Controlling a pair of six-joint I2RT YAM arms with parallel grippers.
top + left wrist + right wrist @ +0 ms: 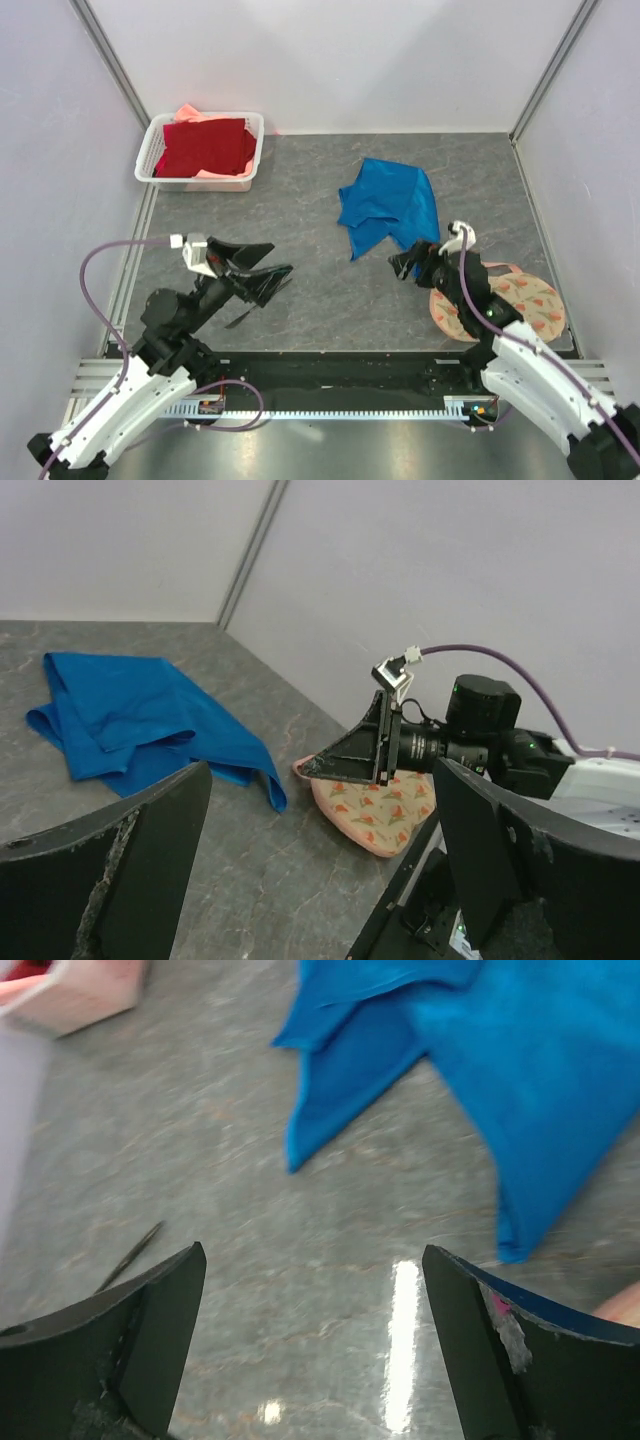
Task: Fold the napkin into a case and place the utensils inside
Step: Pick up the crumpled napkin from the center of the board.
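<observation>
The blue napkin point(390, 205) lies crumpled and loosely folded on the grey table, right of centre; it also shows in the left wrist view point(130, 720) and the right wrist view point(500, 1070). My right gripper point(410, 262) is open and empty, just near of the napkin's front corner point(315, 1350). My left gripper point(275, 280) is open and empty, well left of the napkin point(320, 880). A thin black utensil point(238, 318) lies on the table just near of the left gripper and shows in the right wrist view point(130, 1257). No other utensils are in view.
A white basket point(150, 165) with a dark red cloth point(205, 147) stands at the back left. A round peach floral mat point(520, 305) lies at the front right under the right arm and shows in the left wrist view point(370, 815). Purple cables loop by both arms.
</observation>
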